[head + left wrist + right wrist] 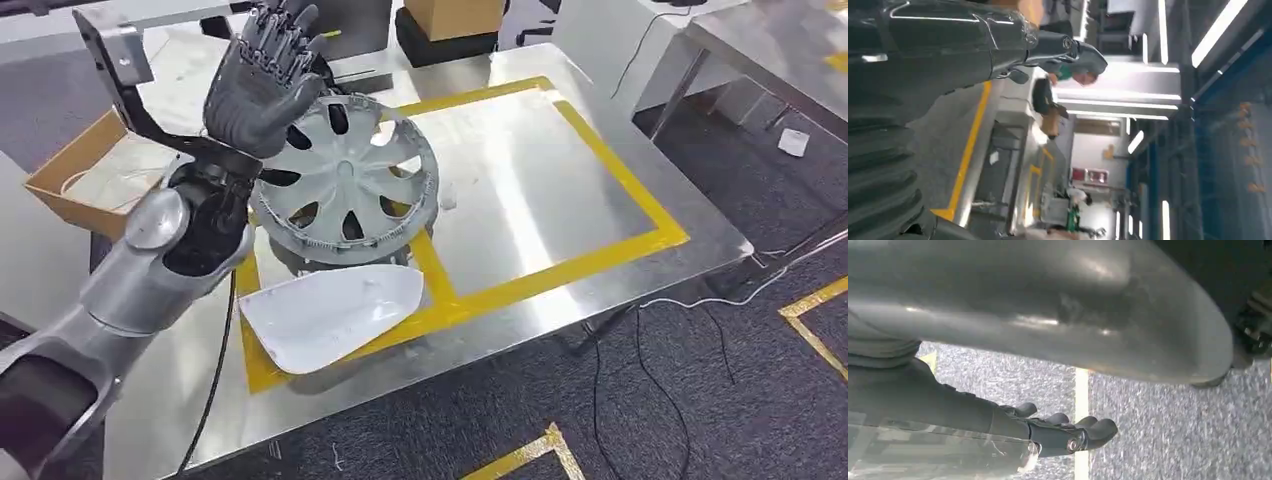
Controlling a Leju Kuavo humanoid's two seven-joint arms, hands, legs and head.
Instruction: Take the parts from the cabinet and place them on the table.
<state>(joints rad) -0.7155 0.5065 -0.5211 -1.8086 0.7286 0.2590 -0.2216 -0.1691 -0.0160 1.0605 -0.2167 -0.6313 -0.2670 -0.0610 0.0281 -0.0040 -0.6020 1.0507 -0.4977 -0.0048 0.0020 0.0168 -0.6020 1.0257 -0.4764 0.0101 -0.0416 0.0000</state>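
A grey hubcap (350,190) lies slightly tilted on the steel table (520,180), inside the yellow tape frame. In front of it lies a white curved panel (330,312), across the tape near the table's front edge. My left hand (262,80) is raised over the hubcap's far left rim, fingers spread and pointing up, with nothing in it. Whether it touches the rim I cannot tell. In the left wrist view the left hand (948,40) has its thumb (1088,55) sticking out freely. My right hand (1063,432) hangs over the grey floor, fingers loosely extended and empty.
A cardboard box (75,170) stands to the left of the table, beside my left arm. Another brown box (452,18) sits behind the table. A second steel table (780,50) stands at the back right. Cables (650,370) trail over the floor in front.
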